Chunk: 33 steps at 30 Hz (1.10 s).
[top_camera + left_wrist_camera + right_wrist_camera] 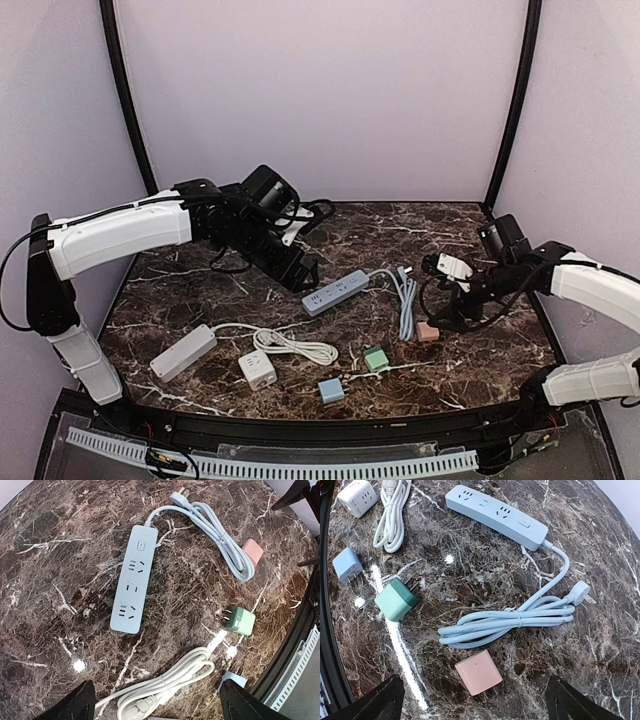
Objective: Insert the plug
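Observation:
A light blue power strip (335,292) lies mid-table, sockets up, also in the left wrist view (132,580) and the right wrist view (495,515). A pink plug (478,678) lies on the marble just ahead of my right gripper (475,707), between its wide-open fingers (375,702); the gripper hovers above it (427,331), empty. A green plug (396,599) and a small blue plug (346,564) lie to its left. My left gripper (157,705) is open and empty, raised over the table left of the strip (300,270).
The strip's blue cable (520,617) is bundled beside the pink plug. A white cable coil (165,685), a white cube adapter (258,369) and a white power strip (183,352) lie front left. The table's front rim (300,425) is near the plugs.

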Available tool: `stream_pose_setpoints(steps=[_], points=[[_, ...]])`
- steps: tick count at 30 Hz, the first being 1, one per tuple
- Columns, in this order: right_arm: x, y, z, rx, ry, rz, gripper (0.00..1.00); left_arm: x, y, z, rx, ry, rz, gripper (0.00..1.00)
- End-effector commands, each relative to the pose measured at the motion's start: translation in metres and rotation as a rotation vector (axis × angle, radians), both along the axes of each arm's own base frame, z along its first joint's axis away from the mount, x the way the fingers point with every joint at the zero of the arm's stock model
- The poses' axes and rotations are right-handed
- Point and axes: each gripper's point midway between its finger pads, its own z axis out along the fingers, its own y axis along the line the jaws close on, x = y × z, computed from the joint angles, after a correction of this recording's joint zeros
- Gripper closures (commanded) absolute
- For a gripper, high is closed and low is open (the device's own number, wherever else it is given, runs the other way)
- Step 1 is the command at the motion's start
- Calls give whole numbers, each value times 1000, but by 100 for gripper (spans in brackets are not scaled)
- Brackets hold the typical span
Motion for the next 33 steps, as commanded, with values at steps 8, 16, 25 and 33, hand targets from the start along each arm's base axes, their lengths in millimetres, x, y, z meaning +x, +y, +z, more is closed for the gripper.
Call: stream_pose_setpoints(steps=[8,16,25,33], points=[[-16,-4,-41,-76,-69,158,2,-13,13,1,26,11,-12,14],[-5,2,-60,-112,-91,201,2,-19,13,-5,24,24,-15,15],[9,5,-78,-147,-100,200,3,-23,20,-9,40,26,-13,16],[3,4,-91,-140,-55,183,5,-25,24,-11,46,24,-10,17]])
